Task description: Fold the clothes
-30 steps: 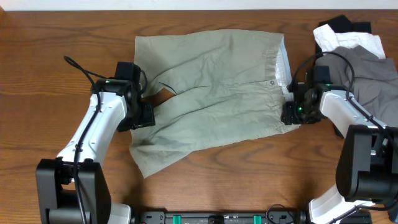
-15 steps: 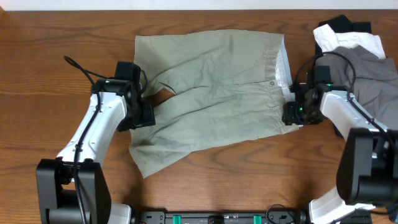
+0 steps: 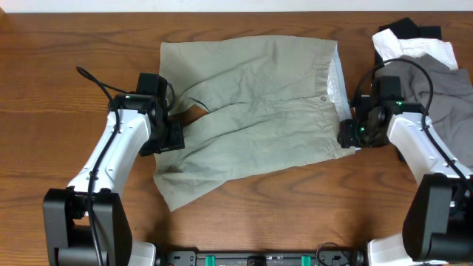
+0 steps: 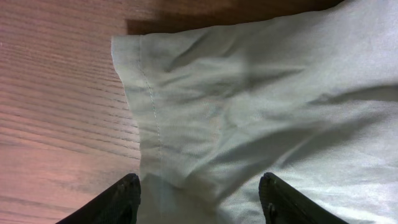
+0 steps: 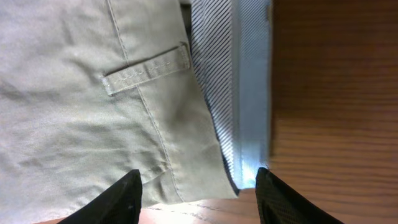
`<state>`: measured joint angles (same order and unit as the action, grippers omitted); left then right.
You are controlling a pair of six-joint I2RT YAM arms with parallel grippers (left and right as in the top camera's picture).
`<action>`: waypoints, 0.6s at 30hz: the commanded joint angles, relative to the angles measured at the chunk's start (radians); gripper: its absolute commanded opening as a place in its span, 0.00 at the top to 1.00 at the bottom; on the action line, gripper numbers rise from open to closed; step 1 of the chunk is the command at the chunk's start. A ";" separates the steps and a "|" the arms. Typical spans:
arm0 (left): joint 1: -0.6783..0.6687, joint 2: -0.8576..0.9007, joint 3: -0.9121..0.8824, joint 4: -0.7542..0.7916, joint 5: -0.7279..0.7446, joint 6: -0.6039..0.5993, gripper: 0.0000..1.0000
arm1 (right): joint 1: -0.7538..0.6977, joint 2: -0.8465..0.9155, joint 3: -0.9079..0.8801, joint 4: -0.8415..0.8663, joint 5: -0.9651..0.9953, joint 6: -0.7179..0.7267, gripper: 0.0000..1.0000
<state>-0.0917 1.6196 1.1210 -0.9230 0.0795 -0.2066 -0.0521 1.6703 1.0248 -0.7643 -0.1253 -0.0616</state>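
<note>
The clothes, light khaki-green shorts (image 3: 251, 103), lie spread flat on the wooden table (image 3: 74, 44), waistband to the right with its button (image 3: 323, 97) showing. My left gripper (image 3: 171, 137) is low over the hem of the nearer leg (image 4: 261, 93). Its jaws stand open, with the hem edge lying between the fingers (image 4: 121, 202). My right gripper (image 3: 347, 135) hovers at the near end of the waistband (image 5: 62, 93). It is open too, and the fabric corner and striped white lining (image 5: 239, 93) sit between its fingers (image 5: 280, 199). A belt loop (image 5: 146, 68) shows just ahead.
At the back right lies a pile of other garments: black (image 3: 410, 31), white (image 3: 414, 50) and slate-grey (image 3: 443, 92), close behind my right arm. A black cable (image 3: 92, 80) loops off the left arm. Bare wood (image 5: 336, 93) lies right of the waistband.
The right gripper has shifted slightly to the right at the waistband corner and its forearm has swung. The left arm and the shorts have not moved.
</note>
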 commanded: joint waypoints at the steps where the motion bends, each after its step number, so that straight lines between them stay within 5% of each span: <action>1: 0.006 0.010 -0.007 -0.003 -0.001 -0.006 0.37 | -0.001 0.038 -0.032 0.001 -0.033 0.012 0.44; 9: 0.006 0.010 -0.007 -0.003 -0.001 -0.006 0.36 | 0.000 0.051 -0.089 0.043 -0.033 0.012 0.45; 12: 0.006 0.010 -0.007 -0.003 -0.001 -0.006 0.36 | 0.000 0.051 -0.091 0.048 -0.032 0.012 0.53; 18: 0.006 0.010 -0.007 -0.037 -0.001 -0.010 0.36 | -0.002 0.050 -0.091 0.072 -0.030 0.024 0.99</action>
<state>-0.0917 1.6196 1.1210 -0.9333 0.0792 -0.2066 -0.0521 1.7126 0.9409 -0.6994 -0.1425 -0.0536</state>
